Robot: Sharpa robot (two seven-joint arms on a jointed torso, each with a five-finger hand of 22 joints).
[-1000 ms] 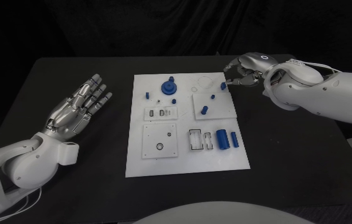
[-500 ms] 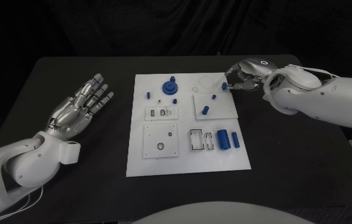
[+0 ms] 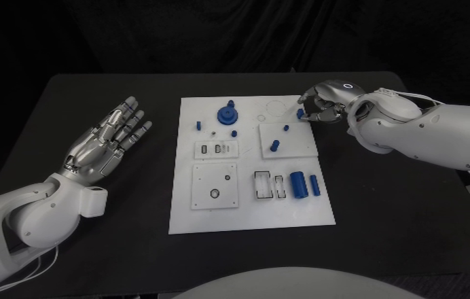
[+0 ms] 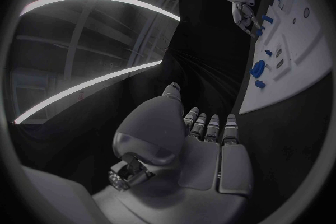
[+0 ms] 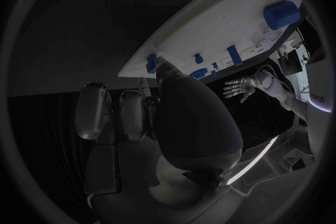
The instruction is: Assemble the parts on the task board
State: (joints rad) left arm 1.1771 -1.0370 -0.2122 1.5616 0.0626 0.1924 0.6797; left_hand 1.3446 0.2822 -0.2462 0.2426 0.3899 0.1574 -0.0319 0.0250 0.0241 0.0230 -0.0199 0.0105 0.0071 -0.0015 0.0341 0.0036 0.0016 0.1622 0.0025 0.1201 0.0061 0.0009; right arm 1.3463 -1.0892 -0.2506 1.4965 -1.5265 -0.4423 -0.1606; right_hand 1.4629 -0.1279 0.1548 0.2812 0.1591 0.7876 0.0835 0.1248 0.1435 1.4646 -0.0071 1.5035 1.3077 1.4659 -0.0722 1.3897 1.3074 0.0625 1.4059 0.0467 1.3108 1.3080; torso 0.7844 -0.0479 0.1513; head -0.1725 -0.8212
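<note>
On the left, the left hand [image 3: 106,138] hovers flat above the black surface [image 3: 98,102], fingers [image 3: 130,117] straight and apart, holding nothing; it sits well clear of the white board [image 3: 181,210], which I judge keeps it out of the way while the other arm works. The board lies in the middle of the surface with the blue parts spread over it: a round gear-like piece with a knob [image 3: 227,115] near the far edge, small pegs [image 3: 199,126] beside it, a short cylinder [image 3: 275,146] standing on a raised square plate [image 3: 294,151], and two longer cylinders [image 3: 297,185] lying beside an open rectangular slot [image 3: 261,185] nearer the robot. On the right, the right hand [image 3: 319,103] reaches over the board's far right corner, fingers curled in around a small blue part [image 3: 299,113] at that corner; the right wrist view shows a fingertip [image 5: 159,61] against the same part [image 5: 151,60] at the board's edge. Whether the part is truly pinched or only touched I cannot tell. The hand seems placed there to pick this piece up for fitting elsewhere on the board, and most parts look unassembled.
</note>
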